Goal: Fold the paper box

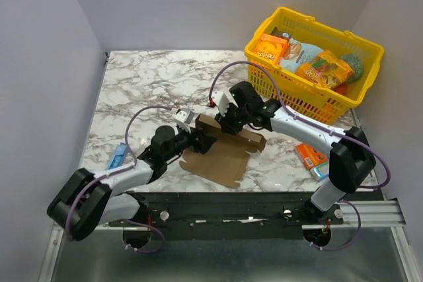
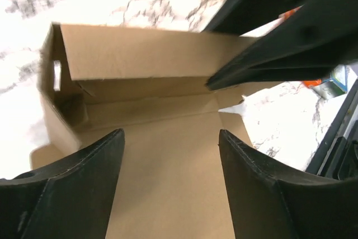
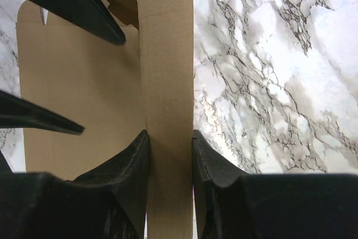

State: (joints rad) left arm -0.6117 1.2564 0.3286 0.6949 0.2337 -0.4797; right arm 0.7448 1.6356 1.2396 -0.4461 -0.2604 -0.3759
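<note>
The right gripper (image 3: 170,135) pinches an upright wall of the paper box (image 1: 221,156), with the cardboard strip standing between its two fingers. The rest of the box lies flat on the table (image 1: 145,84), off to that gripper's left. The left gripper (image 2: 170,138) hovers with its fingers spread wide. The box's floor panel is beneath them and the raised wall is just ahead.
</note>
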